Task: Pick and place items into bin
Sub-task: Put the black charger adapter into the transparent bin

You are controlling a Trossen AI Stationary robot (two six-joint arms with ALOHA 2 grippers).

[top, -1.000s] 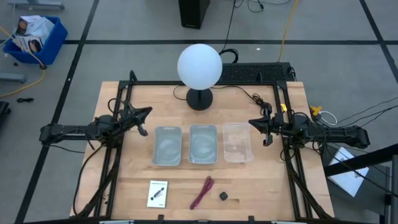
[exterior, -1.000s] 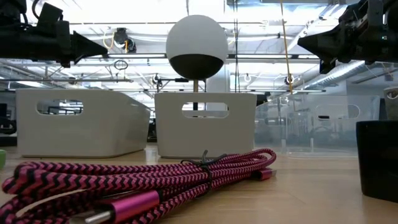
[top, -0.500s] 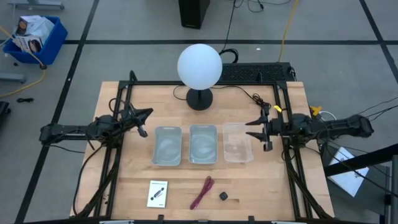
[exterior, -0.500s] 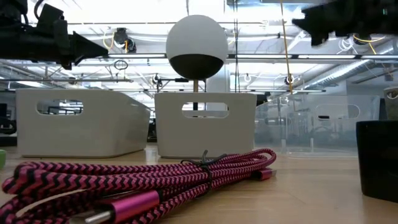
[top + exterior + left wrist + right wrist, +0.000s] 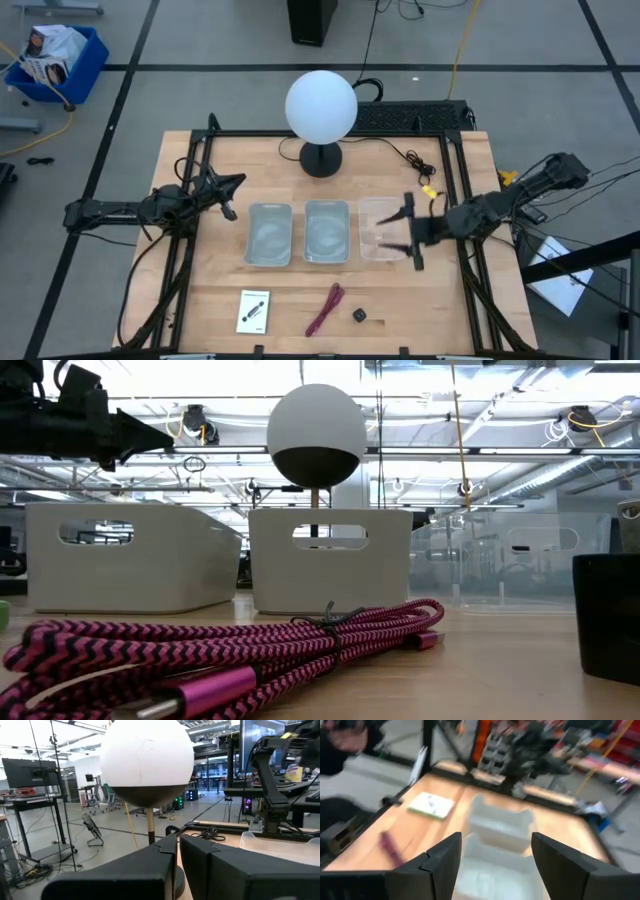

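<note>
Three items lie near the table's front edge: a white card point(image 5: 254, 311) with a black mark, a dark red cord bundle point(image 5: 324, 309) and a small black cube point(image 5: 360, 315). In the low view the cord point(image 5: 230, 650) fills the foreground and the cube point(image 5: 608, 615) stands at the right. My right gripper point(image 5: 411, 232) hovers open over the right rim of the clear bin point(image 5: 383, 228); its wrist view looks past its fingers point(image 5: 497, 852) at the bins, the card point(image 5: 431, 804) and the cord point(image 5: 392, 847). My left gripper point(image 5: 228, 197) waits shut at the left, above the table point(image 5: 177, 845).
Two pale bins point(image 5: 269, 234) point(image 5: 327, 231) stand side by side left of the clear bin, mid-table. A lamp with a white globe point(image 5: 321, 107) stands at the far middle. Black frame rails point(image 5: 180, 260) run along both sides of the table.
My right gripper has opened. It has swung from the right rail toward the table's left and near edges, to above the clear bin's right rim. It has left the low view's top. The left arm and the items have kept still.
</note>
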